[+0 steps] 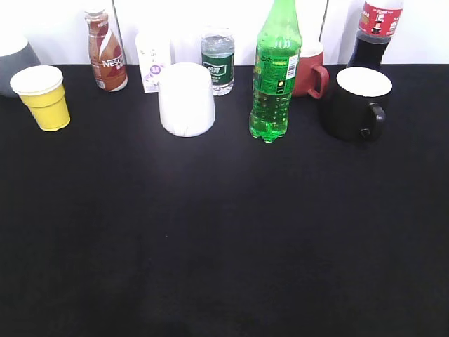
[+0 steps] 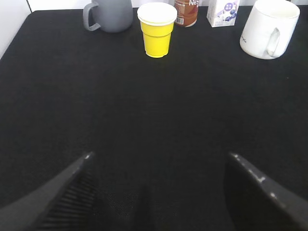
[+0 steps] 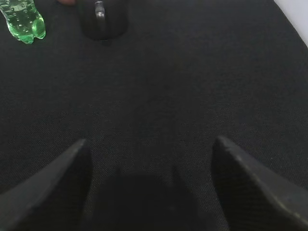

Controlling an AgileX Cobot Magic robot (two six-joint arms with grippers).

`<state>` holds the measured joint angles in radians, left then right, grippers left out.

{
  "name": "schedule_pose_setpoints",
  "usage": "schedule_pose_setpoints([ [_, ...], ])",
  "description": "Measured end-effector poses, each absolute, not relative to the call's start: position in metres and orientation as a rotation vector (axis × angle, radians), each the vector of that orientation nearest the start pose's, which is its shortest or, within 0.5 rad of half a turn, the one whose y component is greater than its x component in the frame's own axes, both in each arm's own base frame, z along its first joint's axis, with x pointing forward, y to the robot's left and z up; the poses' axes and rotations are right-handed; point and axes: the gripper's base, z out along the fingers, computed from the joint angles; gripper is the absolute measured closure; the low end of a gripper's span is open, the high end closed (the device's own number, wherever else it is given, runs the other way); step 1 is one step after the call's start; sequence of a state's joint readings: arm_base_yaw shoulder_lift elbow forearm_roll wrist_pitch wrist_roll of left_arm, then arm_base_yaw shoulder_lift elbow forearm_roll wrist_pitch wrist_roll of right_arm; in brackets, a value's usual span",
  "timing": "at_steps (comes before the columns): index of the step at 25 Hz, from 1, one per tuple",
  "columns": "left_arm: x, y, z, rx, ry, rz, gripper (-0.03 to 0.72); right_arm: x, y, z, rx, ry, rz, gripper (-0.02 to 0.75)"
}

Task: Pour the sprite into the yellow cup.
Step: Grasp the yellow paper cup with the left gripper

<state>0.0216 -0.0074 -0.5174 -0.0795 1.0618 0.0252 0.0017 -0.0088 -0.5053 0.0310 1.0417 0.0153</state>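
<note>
The sprite [image 1: 275, 74], a tall green bottle with a green and yellow label, stands upright at the back middle of the black table; its base shows top left in the right wrist view [image 3: 23, 21]. The yellow cup [image 1: 44, 98] stands upright at the far left, also top middle in the left wrist view [image 2: 157, 30]. My left gripper [image 2: 159, 156] is open and empty, well short of the cup. My right gripper [image 3: 150, 142] is open and empty, well short of the bottle. Neither gripper shows in the exterior view.
A white mug [image 1: 186, 98] stands between cup and sprite. A black mug [image 1: 356, 103], red mug [image 1: 311, 70], small clear bottle [image 1: 217, 60], brown Nescafe bottle [image 1: 106, 50], small carton [image 1: 152, 62], cola bottle [image 1: 377, 31] and grey mug [image 2: 108, 13] line the back.
</note>
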Motion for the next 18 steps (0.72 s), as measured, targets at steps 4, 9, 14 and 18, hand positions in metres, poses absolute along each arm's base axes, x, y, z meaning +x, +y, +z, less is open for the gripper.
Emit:
schedule_pose_setpoints([
  [4, -0.008, -0.006, 0.282, 0.009, 2.018, -0.065, 0.073, -0.006, 0.002, 0.28, 0.012, 2.011, 0.048, 0.152],
  [9, -0.008, -0.006, 0.282, 0.009, 2.018, -0.065, 0.113, -0.006, 0.002, 0.28, 0.012, 2.011, 0.048, 0.152],
  [14, -0.002, -0.004, 0.319, -0.005, 1.666, -0.038, 0.139, -0.006, 0.002, 0.28, 0.012, 2.011, 0.048, 0.152],
  [18, 0.071, 0.001, 0.295, -0.019, 1.625, 0.003, 0.14, -0.006, 0.002, 0.28, 0.012, 2.011, 0.048, 0.152],
])
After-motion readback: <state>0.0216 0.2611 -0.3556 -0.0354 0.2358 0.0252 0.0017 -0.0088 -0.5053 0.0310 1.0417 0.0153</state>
